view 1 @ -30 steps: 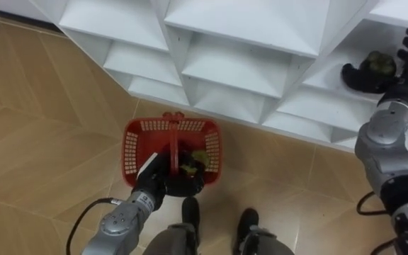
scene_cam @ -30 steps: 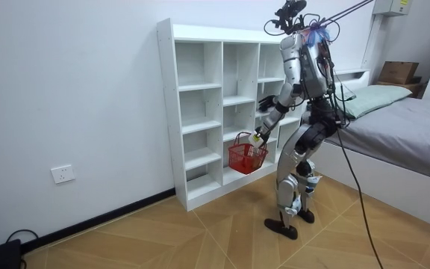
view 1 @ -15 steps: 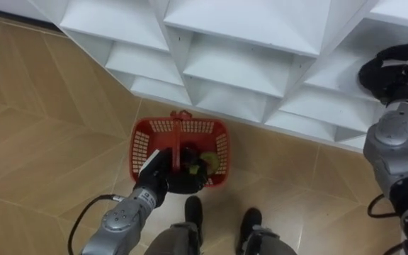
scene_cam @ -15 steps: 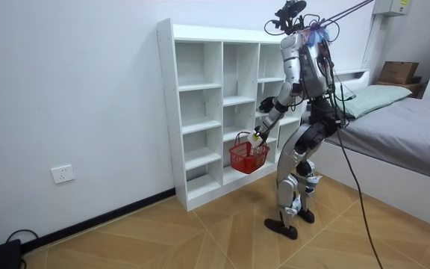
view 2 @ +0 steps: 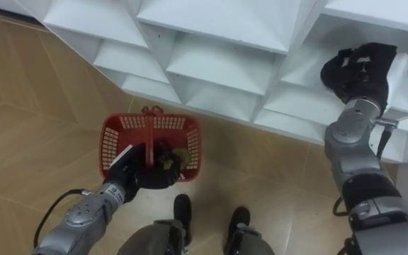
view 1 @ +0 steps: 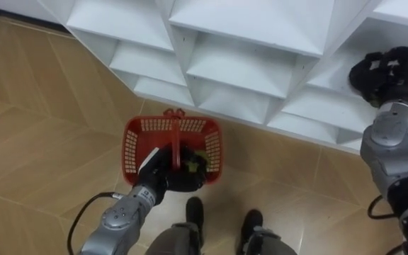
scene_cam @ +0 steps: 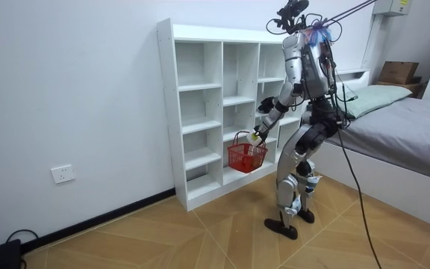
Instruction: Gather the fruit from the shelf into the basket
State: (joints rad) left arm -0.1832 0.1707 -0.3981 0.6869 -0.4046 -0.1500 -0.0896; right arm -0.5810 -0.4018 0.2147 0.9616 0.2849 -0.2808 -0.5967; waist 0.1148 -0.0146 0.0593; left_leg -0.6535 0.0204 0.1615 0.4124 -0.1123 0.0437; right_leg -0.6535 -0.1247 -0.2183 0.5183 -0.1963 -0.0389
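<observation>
Left hand (view 1: 167,172) is clamping the basket (view 1: 134,145) handle, holding it low for fruit — right hand (view 1: 384,71) is reaching into the closet (view 1: 239,67), grip I cannot tell

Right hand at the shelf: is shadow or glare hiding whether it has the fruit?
Left eye view: no glare; the black right hand reads as one dark mass against the white shelf, its contents hidden. Right eye view: the same. Room view: it reaches into the shelf, too small to tell.
</observation>
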